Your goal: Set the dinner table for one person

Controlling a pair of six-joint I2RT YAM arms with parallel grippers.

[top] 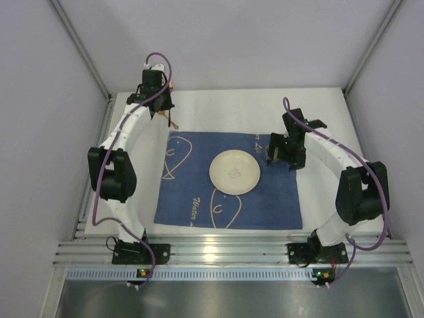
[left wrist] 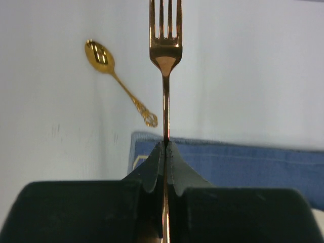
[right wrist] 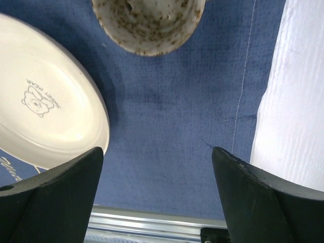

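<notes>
The white dinner table [top: 218, 106] carries a blue placemat [top: 199, 165] with a cream plate [top: 234, 172] in its middle. My left gripper [top: 165, 111] is at the table's far left, by the placemat's far-left corner, shut on a gold fork [left wrist: 165, 50] by its handle, tines pointing away from me. A gold spoon [left wrist: 109, 66] lies on the bare table left of the fork. My right gripper [right wrist: 157, 152] is open and empty above the placemat [right wrist: 172, 116], just right of the plate [right wrist: 45, 116]. A speckled cup [right wrist: 147, 25] stands beyond it.
Aluminium rails [top: 225, 252] run along the near edge and show under the right gripper [right wrist: 152, 223]. Pale grey walls [top: 40, 132] close in the left, right and far sides. Bare table [right wrist: 293, 101] lies right of the placemat.
</notes>
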